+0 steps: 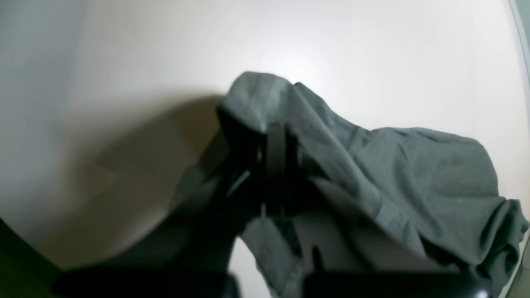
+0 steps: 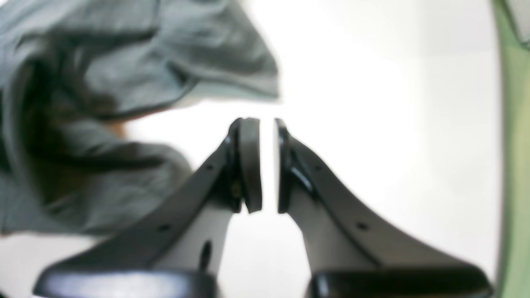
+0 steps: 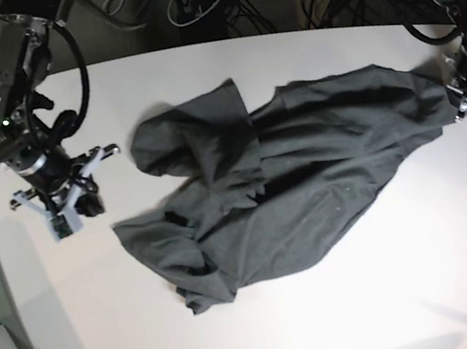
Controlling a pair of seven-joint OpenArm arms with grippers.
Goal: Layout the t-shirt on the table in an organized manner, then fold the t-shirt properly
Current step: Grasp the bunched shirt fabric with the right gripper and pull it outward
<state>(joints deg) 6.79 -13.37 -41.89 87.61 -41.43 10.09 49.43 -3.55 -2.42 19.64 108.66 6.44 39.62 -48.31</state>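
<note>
The t-shirt (image 3: 280, 184) lies crumpled across the desk (image 3: 399, 290). The left pincer (image 1: 275, 145) is clamped on one fabric edge; the right pincer (image 2: 268, 165), nearly closed, holds nothing beside the cloth. Risk: a one-sided pull would drag rather than spread the garment. Folds hide neck and sleeves; wrist views are blurred.

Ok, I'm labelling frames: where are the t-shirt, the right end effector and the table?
t-shirt (image 3: 307, 180): base view, middle of the crumpled body.
right end effector (image 2: 268, 165): right wrist view, narrow gap between its pads.
table (image 3: 349, 317): base view, bare white top near the front edge.
</note>
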